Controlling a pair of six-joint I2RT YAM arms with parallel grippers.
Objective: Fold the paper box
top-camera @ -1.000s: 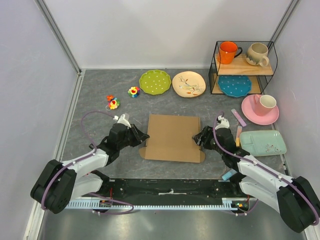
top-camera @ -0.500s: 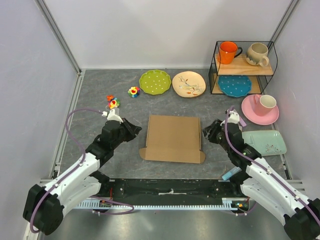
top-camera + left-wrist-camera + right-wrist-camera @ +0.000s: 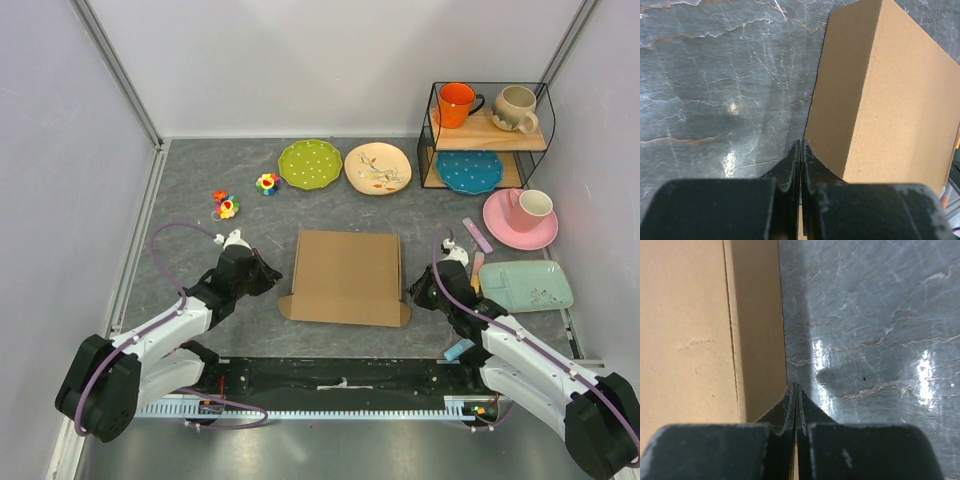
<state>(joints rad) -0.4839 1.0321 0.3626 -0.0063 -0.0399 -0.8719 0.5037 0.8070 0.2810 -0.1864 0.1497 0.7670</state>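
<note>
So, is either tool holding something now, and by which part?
Nothing is held. The left tool and the right tool are both shut empty, each beside a side of the paper box.

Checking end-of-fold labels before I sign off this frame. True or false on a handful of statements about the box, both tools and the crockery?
1. The paper box lies closed on the table between the two arms. True.
2. The left tool is open. False: its fingers are pressed together and hold nothing.
3. The right tool is shut, beside the box's right side. True.
4. The orange mug stands on the pink plate. False: it stands on the top shelf of the rack; a pink cup is on that plate.
5. The blue plate lies on the rack's lower shelf. True.
</note>
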